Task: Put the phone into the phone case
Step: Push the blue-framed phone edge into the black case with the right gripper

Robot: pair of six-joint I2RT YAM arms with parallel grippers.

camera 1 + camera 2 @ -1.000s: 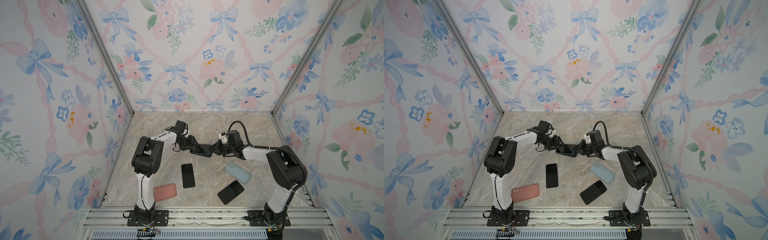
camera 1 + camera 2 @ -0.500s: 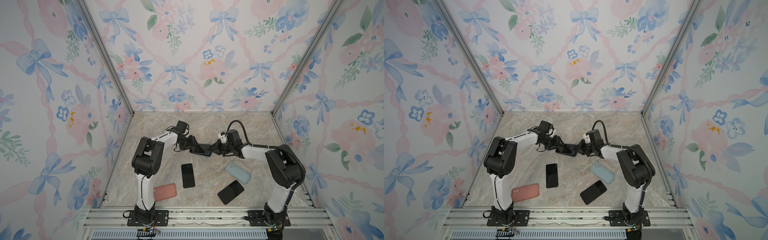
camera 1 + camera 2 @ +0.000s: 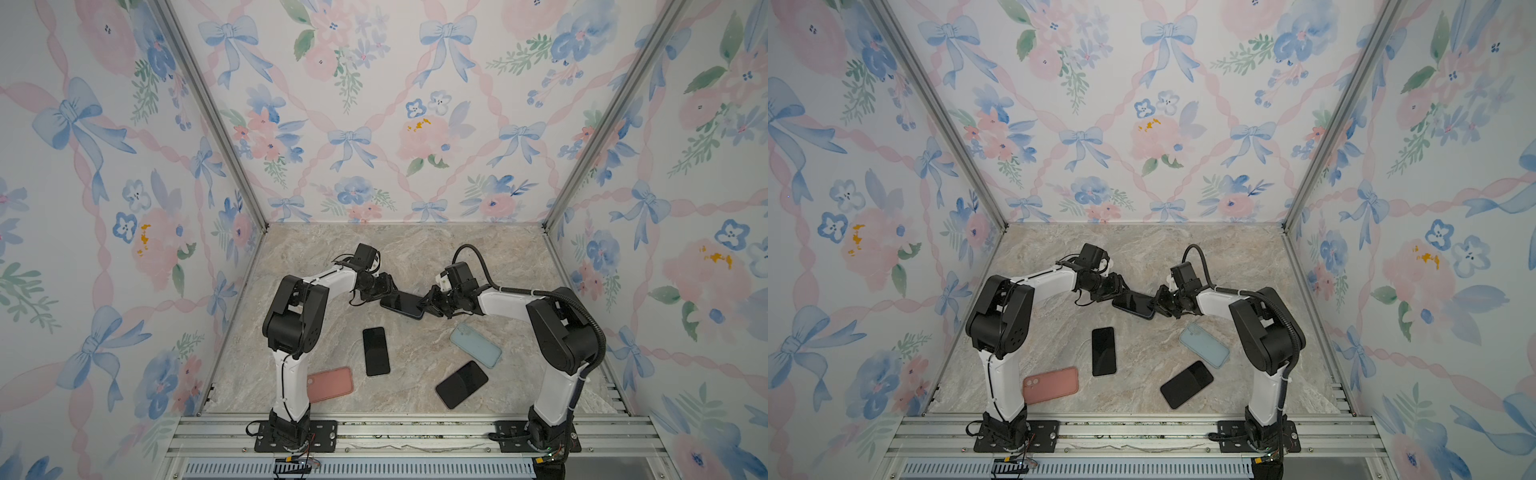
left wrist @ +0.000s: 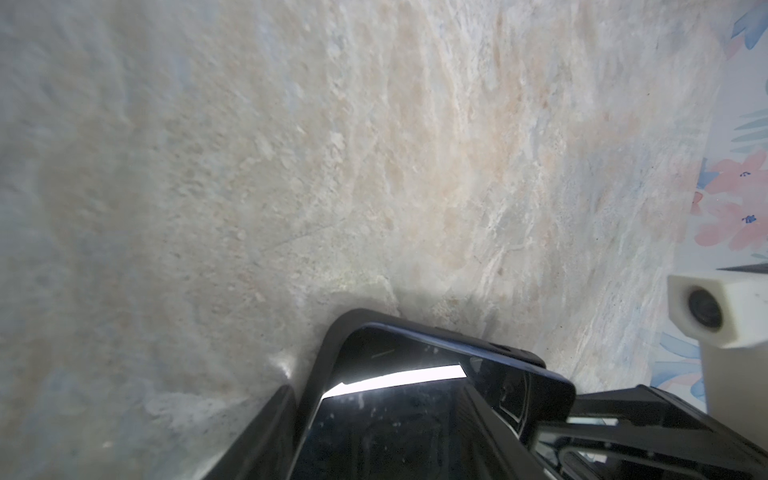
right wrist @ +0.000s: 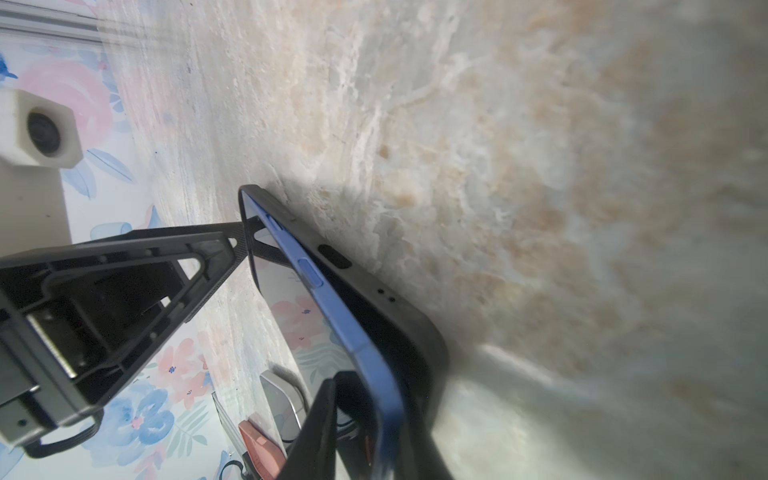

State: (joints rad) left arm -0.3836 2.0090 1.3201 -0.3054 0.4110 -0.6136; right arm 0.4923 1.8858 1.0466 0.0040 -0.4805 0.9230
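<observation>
Near the table's (image 3: 415, 257) middle, toward 12 o'clock, the blue phone (image 3: 401, 302) is lodged in the black phone case (image 5: 395, 316), one long edge raised. Its 9 o'clock end is clamped by the left gripper (image 3: 387, 292). At 3 o'clock it is met by the right gripper (image 3: 426, 304), whose grip cannot be told.

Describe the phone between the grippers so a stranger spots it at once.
On the marble tabletop, find where the left gripper and right gripper face each other. The phone lies between them. Unlike the two bare black phones, the pink case and pale-blue case nearer the front, it is blue-edged and sits partly in a black case.
</observation>
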